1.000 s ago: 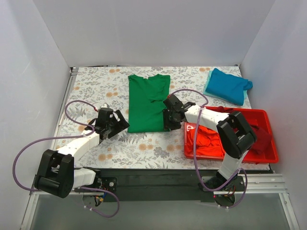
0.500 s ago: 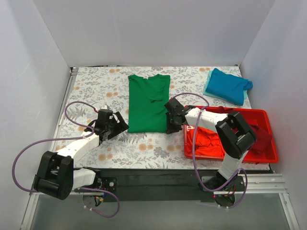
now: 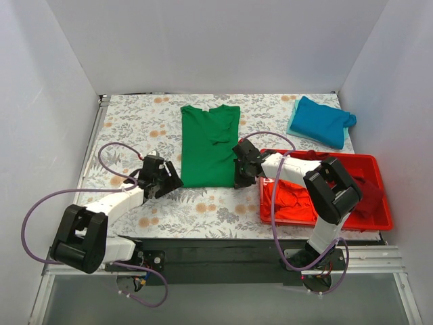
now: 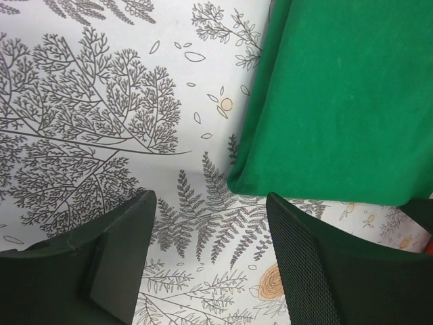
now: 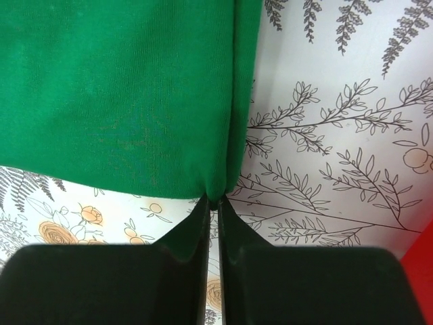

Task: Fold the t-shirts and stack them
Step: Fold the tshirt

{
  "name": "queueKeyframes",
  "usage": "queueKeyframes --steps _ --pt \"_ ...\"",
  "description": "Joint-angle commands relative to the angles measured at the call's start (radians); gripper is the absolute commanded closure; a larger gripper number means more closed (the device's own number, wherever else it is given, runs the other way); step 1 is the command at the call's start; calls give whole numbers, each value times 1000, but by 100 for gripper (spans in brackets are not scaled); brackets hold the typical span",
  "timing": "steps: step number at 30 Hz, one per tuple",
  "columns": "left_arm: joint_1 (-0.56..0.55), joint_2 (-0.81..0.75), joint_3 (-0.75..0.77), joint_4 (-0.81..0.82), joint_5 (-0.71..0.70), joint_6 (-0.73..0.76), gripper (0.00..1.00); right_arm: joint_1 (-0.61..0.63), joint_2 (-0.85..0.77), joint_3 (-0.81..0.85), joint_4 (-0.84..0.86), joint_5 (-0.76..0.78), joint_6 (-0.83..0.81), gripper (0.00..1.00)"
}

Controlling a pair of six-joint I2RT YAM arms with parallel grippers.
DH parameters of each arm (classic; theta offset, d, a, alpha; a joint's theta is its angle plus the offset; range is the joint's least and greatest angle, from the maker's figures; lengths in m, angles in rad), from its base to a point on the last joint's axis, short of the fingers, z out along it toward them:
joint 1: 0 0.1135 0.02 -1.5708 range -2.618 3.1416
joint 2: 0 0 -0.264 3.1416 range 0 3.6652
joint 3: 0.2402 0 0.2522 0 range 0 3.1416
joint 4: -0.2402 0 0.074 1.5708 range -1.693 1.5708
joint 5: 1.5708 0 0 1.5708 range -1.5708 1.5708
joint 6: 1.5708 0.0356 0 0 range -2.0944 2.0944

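Two hem corners need holding: right jaws pinch the green shirt [image 3: 210,145] at 5 o'clock; left jaws, spread, should straddle its 7 o'clock corner.

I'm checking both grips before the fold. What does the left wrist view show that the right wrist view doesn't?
Only the left wrist view: the left gripper is open, jaws standing apart over bare tablecloth, just short of the near left corner of the green t-shirt, with nothing between them. Only the right wrist view: the right gripper has its jaws closed, pinching the shirt's near right corner, where the cloth puckers. Both: the same green shirt lying flat on the floral tablecloth.
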Motion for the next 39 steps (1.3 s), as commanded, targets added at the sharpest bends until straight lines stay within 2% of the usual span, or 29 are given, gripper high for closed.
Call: queueKeyframes --steps 1,4,15,21,25,26,29,30,39 --pt "-15 21 29 11 -11 16 36 1 10 -21 1 -12 12 92" --pt "-28 37 31 14 -14 8 38 1 5 -23 1 -9 13 99" --pt "-58 89 36 39 -24 -15 48 1 5 -23 3 -12 17 99" --pt "-73 104 25 54 -31 -29 58 1 -1 -24 3 -12 16 99" --pt "-77 109 11 62 -15 -41 75 1 -5 -26 1 -11 17 99" --pt "-78 107 4 68 -8 -42 83 0 -7 -26 3 -11 17 99" --pt "-79 106 -7 88 9 -48 98 1 -12 -29 1 -11 14 99" --pt "-79 101 -9 87 8 -49 100 1 -18 -30 1 -8 14 99" --pt "-79 -12 5 30 -3 -42 100 0 -94 -39 -31 5 0 99"
